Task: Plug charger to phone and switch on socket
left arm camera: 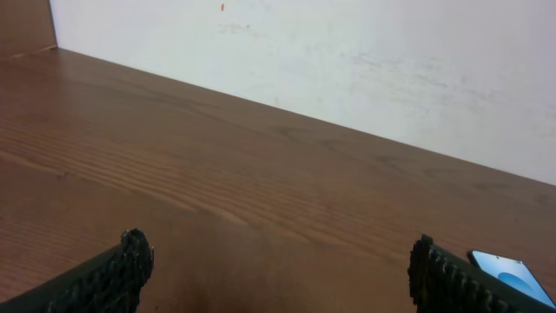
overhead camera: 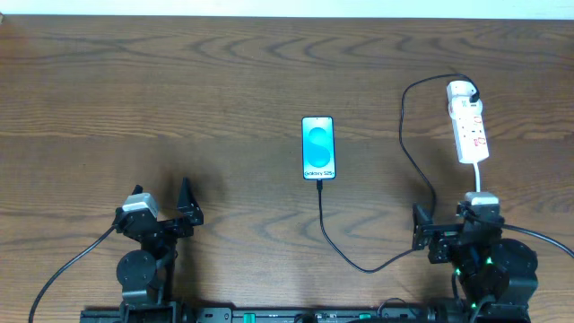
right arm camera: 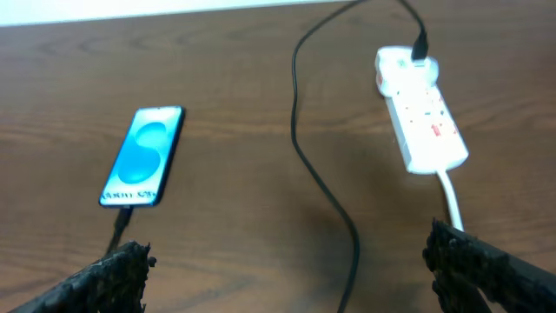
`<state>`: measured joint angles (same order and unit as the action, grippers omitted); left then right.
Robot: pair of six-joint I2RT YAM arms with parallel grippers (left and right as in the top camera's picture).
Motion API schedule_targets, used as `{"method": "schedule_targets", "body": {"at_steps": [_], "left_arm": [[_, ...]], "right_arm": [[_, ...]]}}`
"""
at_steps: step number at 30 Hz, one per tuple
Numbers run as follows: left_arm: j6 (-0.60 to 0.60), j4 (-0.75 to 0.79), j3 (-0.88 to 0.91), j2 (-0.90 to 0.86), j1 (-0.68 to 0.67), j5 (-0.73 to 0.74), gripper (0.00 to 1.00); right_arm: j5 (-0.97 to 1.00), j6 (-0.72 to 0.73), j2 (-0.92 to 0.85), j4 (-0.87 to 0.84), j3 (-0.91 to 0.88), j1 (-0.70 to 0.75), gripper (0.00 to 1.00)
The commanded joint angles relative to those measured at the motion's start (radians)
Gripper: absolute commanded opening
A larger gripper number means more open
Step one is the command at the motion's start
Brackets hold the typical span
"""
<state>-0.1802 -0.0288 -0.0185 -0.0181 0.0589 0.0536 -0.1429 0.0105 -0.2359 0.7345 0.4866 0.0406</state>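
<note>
The phone (overhead camera: 318,148) lies flat mid-table with its blue-cyan screen up; it also shows in the right wrist view (right arm camera: 143,156) and at the edge of the left wrist view (left arm camera: 512,274). The charger's black cable (overhead camera: 325,224) has its plug sitting at the phone's near end (right arm camera: 124,217). It loops right and up (right arm camera: 300,148) to the far end of the white socket strip (overhead camera: 468,126), (right arm camera: 421,122). My left gripper (overhead camera: 163,202), (left arm camera: 278,269) is open and empty at the front left. My right gripper (overhead camera: 444,224), (right arm camera: 287,269) is open and empty, just in front of the strip.
The strip's white cord (overhead camera: 478,179) runs toward my right arm and passes beside the right finger (right arm camera: 452,200). The charger cable crosses the table below my right fingers. A white wall (left arm camera: 347,52) stands behind the far table edge.
</note>
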Motion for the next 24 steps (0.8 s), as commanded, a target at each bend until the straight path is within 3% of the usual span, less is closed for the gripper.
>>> {"method": "schedule_targets", "body": {"at_steps": [1, 14, 24], "left_arm": [[0.002, -0.039, 0.014, 0.000, 0.003, -0.002, 0.96], [0.002, -0.039, 0.014, 0.000, 0.003, -0.002, 0.96], [0.002, -0.039, 0.014, 0.000, 0.003, -0.002, 0.96]], "right_arm": [[-0.006, -0.035, 0.008, -0.048, -0.050, -0.007, 0.99], [-0.051, -0.034, 0.008, -0.376, -0.277, -0.007, 0.99], [-0.050, -0.034, 0.008, -0.468, -0.357, -0.007, 0.99]]}}
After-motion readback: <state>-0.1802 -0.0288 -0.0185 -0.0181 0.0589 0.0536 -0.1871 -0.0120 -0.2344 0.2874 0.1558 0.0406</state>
